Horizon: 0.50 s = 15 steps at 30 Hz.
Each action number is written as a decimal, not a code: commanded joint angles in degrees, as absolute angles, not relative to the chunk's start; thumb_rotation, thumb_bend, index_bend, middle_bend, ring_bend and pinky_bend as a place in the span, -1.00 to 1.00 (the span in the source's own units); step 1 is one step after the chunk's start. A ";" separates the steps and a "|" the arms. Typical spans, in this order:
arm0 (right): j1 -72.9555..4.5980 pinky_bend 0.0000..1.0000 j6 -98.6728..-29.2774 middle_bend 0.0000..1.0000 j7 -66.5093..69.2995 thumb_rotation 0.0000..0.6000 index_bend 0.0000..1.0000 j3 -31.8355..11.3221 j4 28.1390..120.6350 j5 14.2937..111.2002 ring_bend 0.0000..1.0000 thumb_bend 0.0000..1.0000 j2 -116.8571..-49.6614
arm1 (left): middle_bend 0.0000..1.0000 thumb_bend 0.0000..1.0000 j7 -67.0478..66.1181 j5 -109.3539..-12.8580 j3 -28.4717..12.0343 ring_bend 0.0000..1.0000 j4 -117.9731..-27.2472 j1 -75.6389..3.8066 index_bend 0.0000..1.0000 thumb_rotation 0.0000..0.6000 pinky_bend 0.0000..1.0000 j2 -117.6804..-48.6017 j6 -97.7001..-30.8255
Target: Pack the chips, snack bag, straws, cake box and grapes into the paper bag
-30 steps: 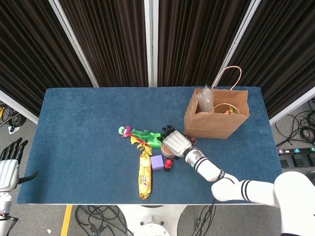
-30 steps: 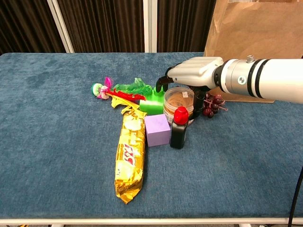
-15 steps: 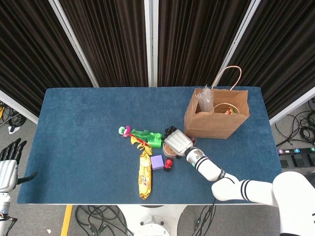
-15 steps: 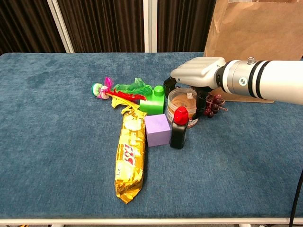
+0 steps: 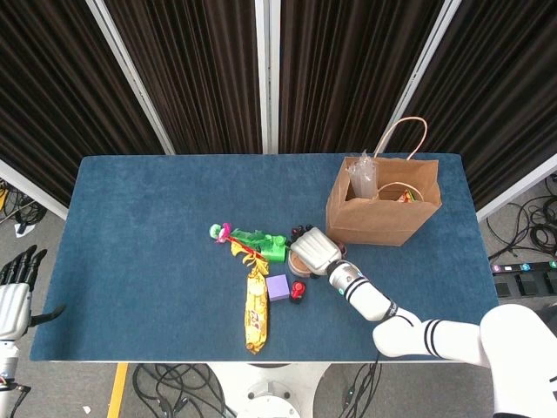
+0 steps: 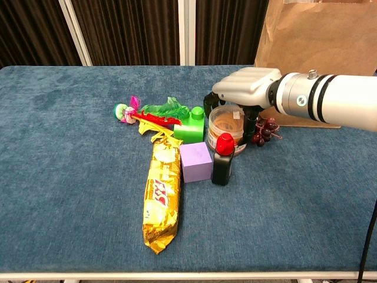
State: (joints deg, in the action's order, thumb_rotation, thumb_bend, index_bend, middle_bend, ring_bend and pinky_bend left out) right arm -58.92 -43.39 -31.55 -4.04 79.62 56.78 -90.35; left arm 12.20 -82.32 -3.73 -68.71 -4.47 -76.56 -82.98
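Note:
My right hand (image 6: 247, 87) reaches over the round clear cake box (image 6: 227, 124) and grips it from above, fingers down its far sides; in the head view the same right hand (image 5: 315, 252) hides most of the box. Dark grapes (image 6: 264, 131) lie just right of the box. The yellow snack bag (image 6: 161, 194) lies lengthwise in front, and the colourful straws (image 6: 147, 115) lie to its upper left. The paper bag (image 5: 383, 218) stands open at the back right with some items inside. My left hand (image 5: 13, 292) hangs off the table's left edge, fingers apart, holding nothing.
A purple cube (image 6: 195, 162), a red-capped black bottle (image 6: 223, 159) and a green block (image 6: 190, 127) crowd closely around the cake box. The blue table (image 5: 139, 226) stretches to the left. Dark curtains stand behind.
My right hand's fingers went from spread over the cake box to closed around it, and the box has shifted slightly to the right. The left hand has barely moved.

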 commanded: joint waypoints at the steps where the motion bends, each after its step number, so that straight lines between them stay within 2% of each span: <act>1: -58.93 -0.42 -44.45 -0.27 -32.07 1.00 0.03 -4.71 81.49 57.05 -0.50 -0.79 -89.01 | -0.98 -0.82 12.08 -82.41 -3.77 -1.00 -68.96 -4.52 -0.91 1.00 -0.77 -76.49 -83.05; 9: -60.35 -0.41 -47.54 -0.25 -35.28 1.00 0.03 -7.77 88.80 56.40 -0.48 -0.79 -84.29 | -0.98 -0.82 11.51 -82.66 -3.82 -1.00 -70.11 -4.54 -0.91 1.00 -0.77 -76.06 -83.39; 15: -62.77 -0.36 -50.84 -0.23 -38.76 1.00 0.05 -12.49 96.24 54.55 -0.46 -0.79 -79.78 | -0.98 -0.82 11.58 -82.68 -4.05 -1.00 -70.90 -4.64 -0.91 1.00 -0.77 -75.93 -83.60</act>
State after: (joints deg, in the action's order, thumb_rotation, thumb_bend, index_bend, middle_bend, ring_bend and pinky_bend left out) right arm -61.65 -49.42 -37.28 -10.66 94.04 55.43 -81.53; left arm 11.55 -82.68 -4.03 -70.89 -4.64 -75.93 -83.59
